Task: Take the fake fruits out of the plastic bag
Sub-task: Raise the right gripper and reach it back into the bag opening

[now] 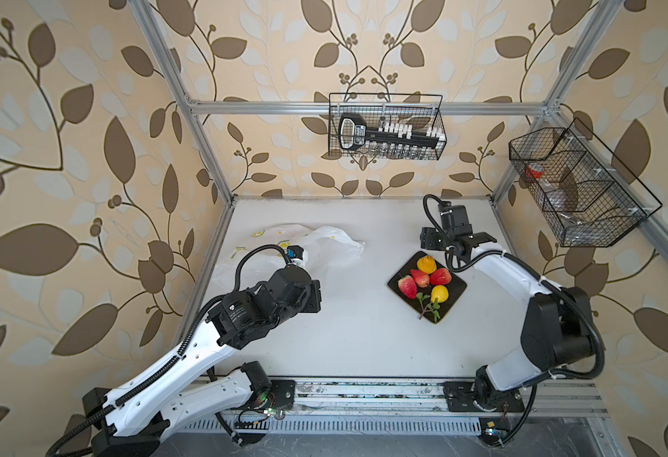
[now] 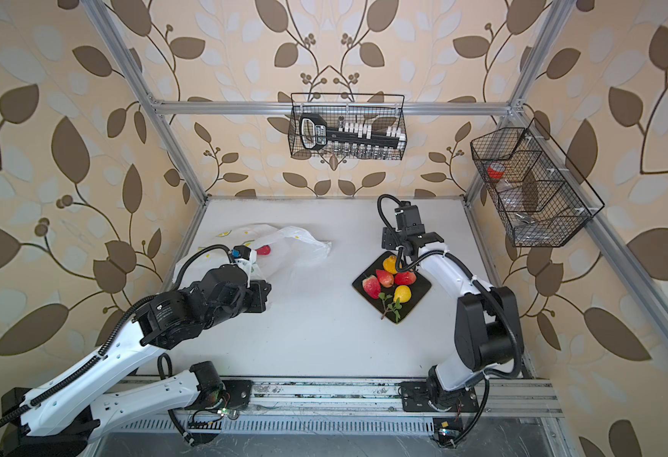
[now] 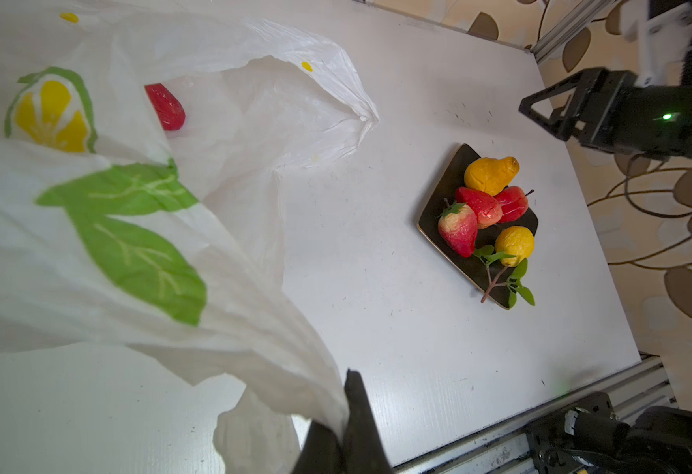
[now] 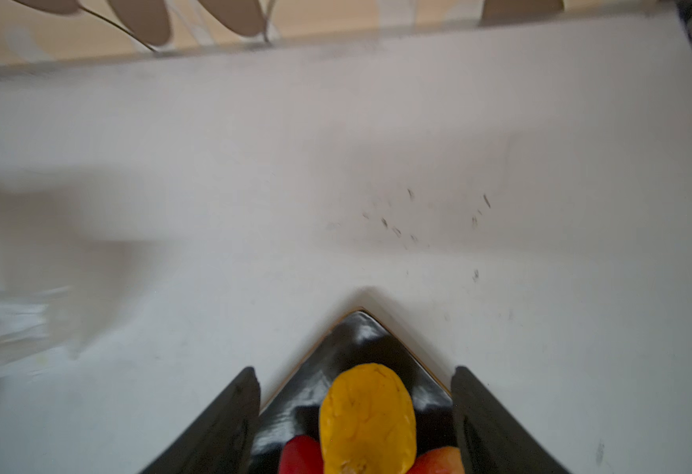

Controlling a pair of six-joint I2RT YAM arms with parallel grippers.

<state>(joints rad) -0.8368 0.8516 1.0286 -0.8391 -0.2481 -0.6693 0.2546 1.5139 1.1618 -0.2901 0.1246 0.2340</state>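
The white plastic bag [image 1: 326, 245] with lemon prints lies at the left of the table in both top views. My left gripper [image 3: 350, 410] is shut on a fold of the bag's rim and holds its mouth up. One red fake fruit [image 3: 165, 106] lies inside the bag [image 3: 131, 205] and shows through the mouth [image 2: 263, 250]. On the dark square plate [image 1: 457, 285] sit an orange lumpy fruit [image 1: 427, 264], three red ones [image 1: 419, 277] and a yellow one with a green twig [image 1: 439, 293]. My right gripper [image 4: 354, 369] hangs open over the orange fruit [image 4: 366, 414], which touches neither finger.
A wire basket [image 1: 385, 126] with a black tool hangs on the back rail. Another wire basket [image 1: 577, 186] hangs on the right frame. Metal posts stand at the back corners. The arms' mounting rail [image 1: 364, 395] runs along the table's front edge.
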